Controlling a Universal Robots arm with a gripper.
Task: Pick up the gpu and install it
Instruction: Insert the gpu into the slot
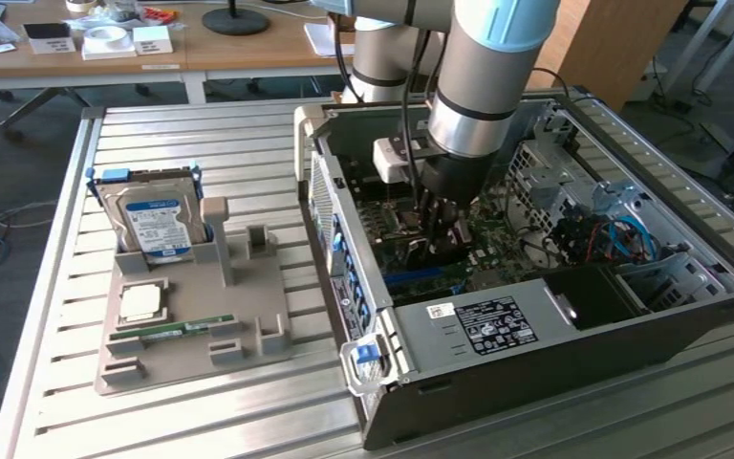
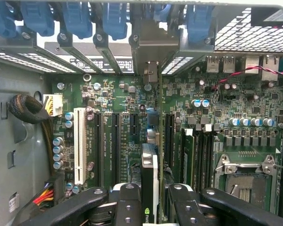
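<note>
My tool (image 2: 150, 207) is clenched on the gpu (image 2: 149, 165), which the wrist view shows edge-on over the motherboard (image 2: 108, 103) slots. The exterior view adds my arm reaching into the open computer case (image 1: 572, 373) mid-frame, and a hard drive (image 1: 157, 225) standing at its left.

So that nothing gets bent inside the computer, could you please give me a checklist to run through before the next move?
1. Card gripped between the jaws: ok.
2. Card on edge, parallel to the board's slots: ok.
3. Card seated in a slot: cannot tell.
4. Black cable bundle apart from card: ok.
5. Red and white wire apart from card: ok.
</note>
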